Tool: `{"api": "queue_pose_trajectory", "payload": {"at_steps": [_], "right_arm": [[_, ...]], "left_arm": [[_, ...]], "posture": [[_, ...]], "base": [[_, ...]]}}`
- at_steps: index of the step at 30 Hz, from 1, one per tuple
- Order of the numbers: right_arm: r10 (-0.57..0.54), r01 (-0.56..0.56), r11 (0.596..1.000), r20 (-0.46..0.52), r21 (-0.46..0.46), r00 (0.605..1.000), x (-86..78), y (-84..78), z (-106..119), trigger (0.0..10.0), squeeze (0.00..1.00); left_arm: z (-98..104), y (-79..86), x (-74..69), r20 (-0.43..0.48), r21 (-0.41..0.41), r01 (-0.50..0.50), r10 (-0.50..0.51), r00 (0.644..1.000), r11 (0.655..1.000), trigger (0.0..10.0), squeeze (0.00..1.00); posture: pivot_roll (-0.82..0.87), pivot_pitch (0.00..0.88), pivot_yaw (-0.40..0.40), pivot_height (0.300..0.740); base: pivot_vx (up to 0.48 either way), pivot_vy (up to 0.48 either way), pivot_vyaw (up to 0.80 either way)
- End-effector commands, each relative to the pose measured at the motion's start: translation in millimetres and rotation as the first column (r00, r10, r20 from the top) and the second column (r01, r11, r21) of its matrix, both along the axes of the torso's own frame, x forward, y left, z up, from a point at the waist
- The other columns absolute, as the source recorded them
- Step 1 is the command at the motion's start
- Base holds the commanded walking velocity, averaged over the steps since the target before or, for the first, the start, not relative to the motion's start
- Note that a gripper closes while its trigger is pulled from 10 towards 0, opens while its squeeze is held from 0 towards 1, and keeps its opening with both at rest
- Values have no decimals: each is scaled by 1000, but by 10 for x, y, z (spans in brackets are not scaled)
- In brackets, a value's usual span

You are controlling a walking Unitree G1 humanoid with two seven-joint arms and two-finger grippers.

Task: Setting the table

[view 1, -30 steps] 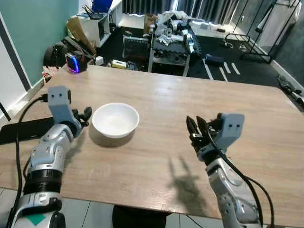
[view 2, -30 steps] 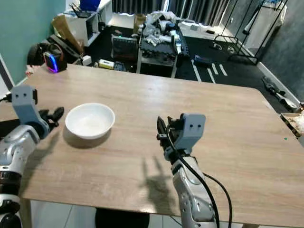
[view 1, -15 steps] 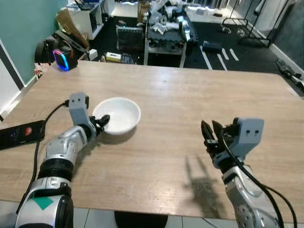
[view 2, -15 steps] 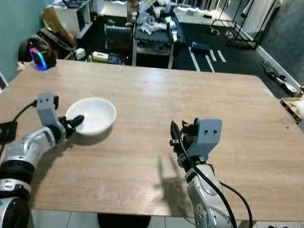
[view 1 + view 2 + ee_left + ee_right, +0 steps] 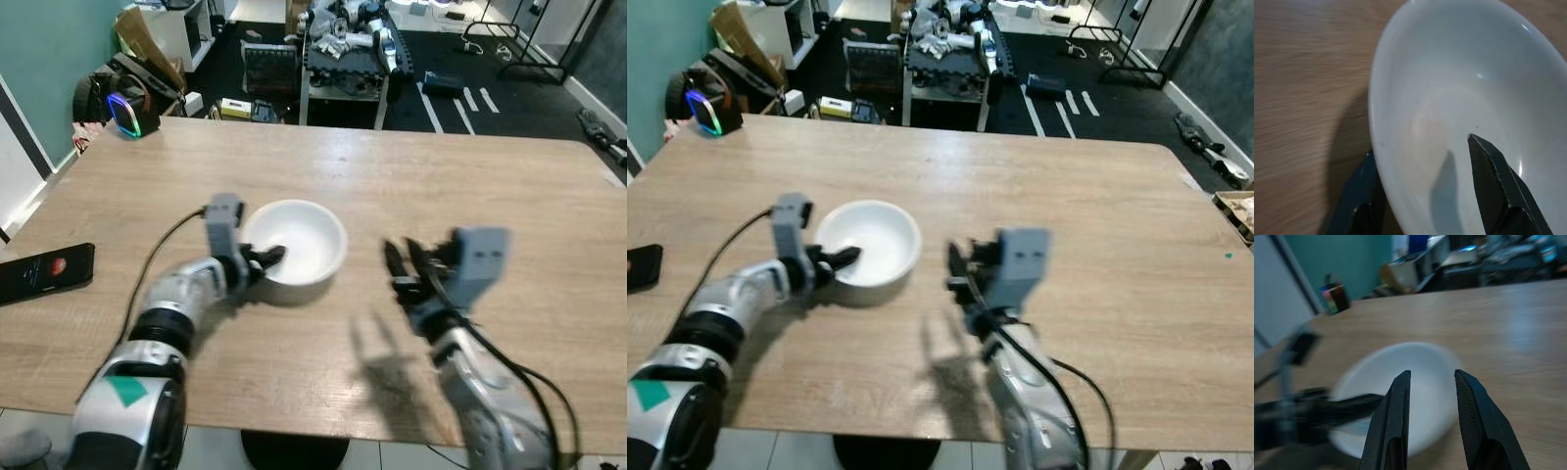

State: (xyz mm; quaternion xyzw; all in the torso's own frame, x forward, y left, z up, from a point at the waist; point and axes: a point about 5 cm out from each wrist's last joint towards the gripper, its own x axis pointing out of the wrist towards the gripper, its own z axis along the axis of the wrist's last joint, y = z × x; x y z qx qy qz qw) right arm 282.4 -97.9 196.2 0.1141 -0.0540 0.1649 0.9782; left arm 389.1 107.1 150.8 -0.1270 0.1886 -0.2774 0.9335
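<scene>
Left gripper (image 5: 266, 260) straddles the rim of the white bowl (image 5: 299, 240) – in the left wrist view one black finger (image 5: 1496, 186) lies inside the bowl and the other sits outside, under the wall, so the rim is between them and the jaws look closed on it or very nearly closed. The bowl stands on the wooden table (image 5: 509, 186), a little left of the middle, and seen from the bowl's centre the left gripper comes in from about 8 o'clock. Right gripper (image 5: 404, 277) hovers above the table at about 4 o'clock from the bowl, near it but apart, with its two fingers (image 5: 1392, 423) set narrowly apart and nothing between them; the bowl lies straight ahead of it. The left arm is clearly the nearer one, and I judge that the coming move, a lift or a slide of the bowl to its place, depends on this rim grip. A round bowl has no long axis, so only the rim position matters. The right wrist view is blurred – the left arm is only a dark smear there. A black phone (image 5: 44, 270) lies at the table's left edge.
</scene>
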Motion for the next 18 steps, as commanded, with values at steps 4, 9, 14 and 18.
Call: {"api": "queue_pose_trajectory", "payload": {"at_steps": [4,9,14,18], "right_arm": [[39,-40,999,-132,0,990,41,124,-186,10000,0],[-221,195,967,-153,-166,963,178,-119,-262,10000,0],[-342,325,924,-54,-202,938,216,-318,-127,10000,400],[-387,376,912,-39,-165,921,225,-409,-61,10000,1000]], "left_arm": [[-143,-148,-57,-42,29,56,-55,998,998,10000,0],[-175,-348,-69,85,261,86,-112,990,961,10000,0],[-235,-398,-98,81,286,94,-122,989,954,10000,0],[-299,-446,-129,75,306,99,-128,989,947,10000,0]], "posture": [[-219,122,46,740],[-224,125,32,740],[-222,128,29,740],[-224,126,27,740]], "base": [[0,0,0],[0,0,0],[0,0,0],[0,0,0]]}}
